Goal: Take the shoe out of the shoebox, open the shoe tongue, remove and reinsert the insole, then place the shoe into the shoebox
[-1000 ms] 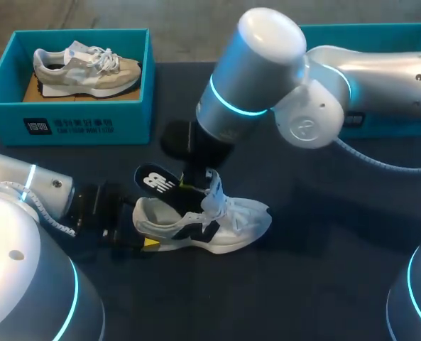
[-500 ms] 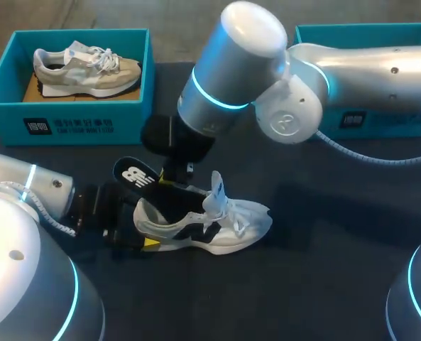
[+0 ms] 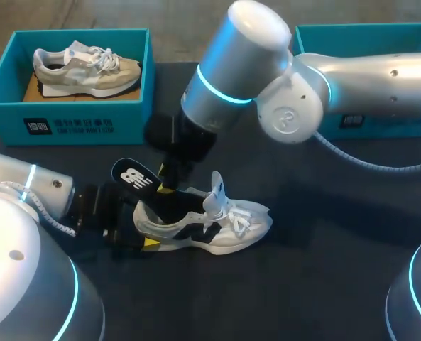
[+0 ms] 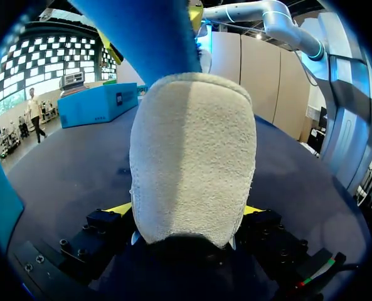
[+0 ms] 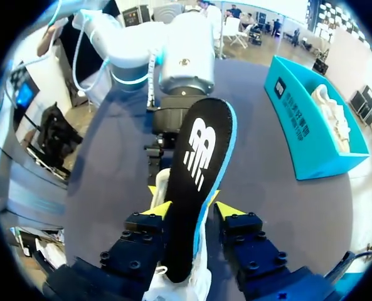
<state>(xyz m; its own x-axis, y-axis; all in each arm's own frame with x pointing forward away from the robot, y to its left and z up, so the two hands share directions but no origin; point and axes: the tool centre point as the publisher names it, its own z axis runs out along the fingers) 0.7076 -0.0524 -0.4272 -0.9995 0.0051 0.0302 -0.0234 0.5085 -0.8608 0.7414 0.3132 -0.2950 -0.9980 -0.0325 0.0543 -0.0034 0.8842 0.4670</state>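
left hand (image 4: pixel 186 211): clamped on sneaker (image 3: pixel 217 227) heel | right hand (image 5: pixel 192 209): pinching insole (image 5: pixel 198 182), partly out | risk: toe end may snag inside, dragging sneaker from left grip

light: even, overhead | shadows: soft, under right arm (image 3: pixel 366 78) on table (image 3: pixel 324 277) | glare: arm shells

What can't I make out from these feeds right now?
Head view: the insole's front end, behind the right gripper and the shoe's collar; the right shoebox's inside, under the right arm.
Left wrist view: the heel fills it, hiding the shoe's opening.
Right wrist view: the shoe's inside, under the insole.
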